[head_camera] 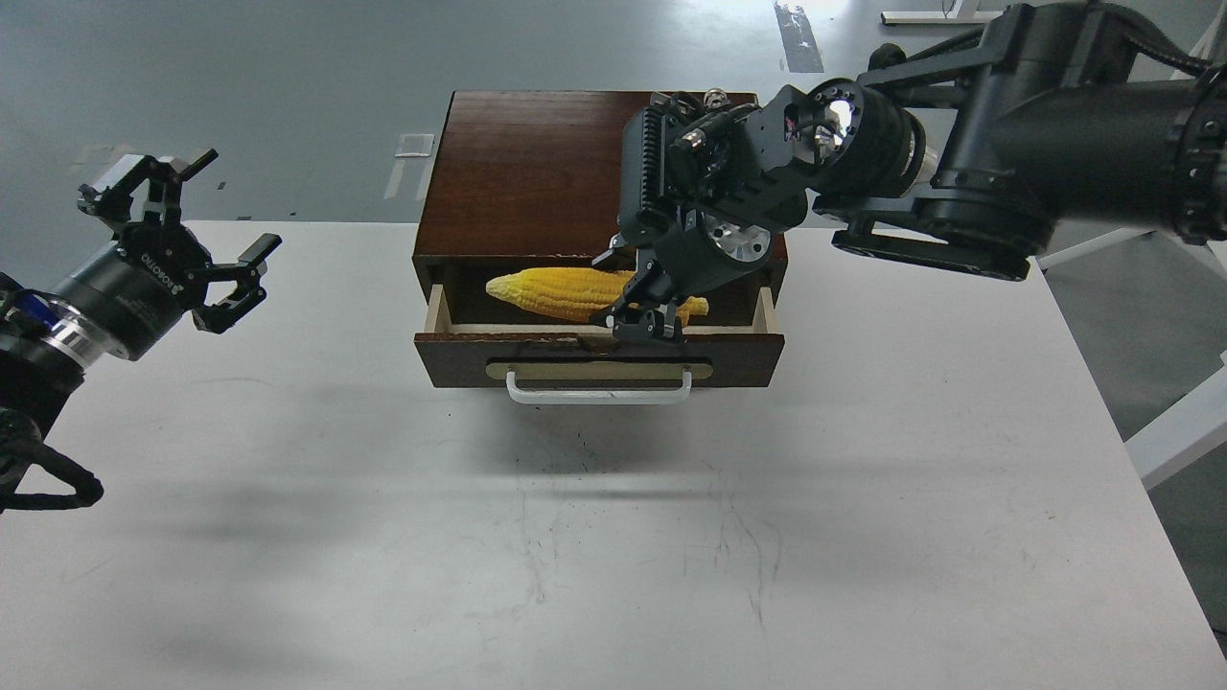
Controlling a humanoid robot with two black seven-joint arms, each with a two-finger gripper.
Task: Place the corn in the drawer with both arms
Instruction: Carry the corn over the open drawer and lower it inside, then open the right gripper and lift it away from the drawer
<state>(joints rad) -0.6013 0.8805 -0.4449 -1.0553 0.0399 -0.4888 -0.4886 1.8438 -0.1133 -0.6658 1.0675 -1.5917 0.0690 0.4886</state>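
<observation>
The yellow corn (pixel 556 290) lies lengthwise inside the open drawer (pixel 451 359), its tip pointing left. The drawer has a dark brown front with a white bar handle (pixel 599 395) and is pulled out of the brown wooden box (pixel 522 172). My right gripper (pixel 628 292) hangs over the drawer at the corn's right half. Its fingers are spread, one behind the cob and one in front by the drawer's front edge. My left gripper (pixel 206 230) is open and empty above the table's left side, well away from the box.
The box stands at the far middle of the white table (pixel 613 537). The right arm's thick links (pixel 1007 144) reach in over the table's far right corner. Grey floor lies behind, and a white frame (pixel 1184 422) stands off the right edge.
</observation>
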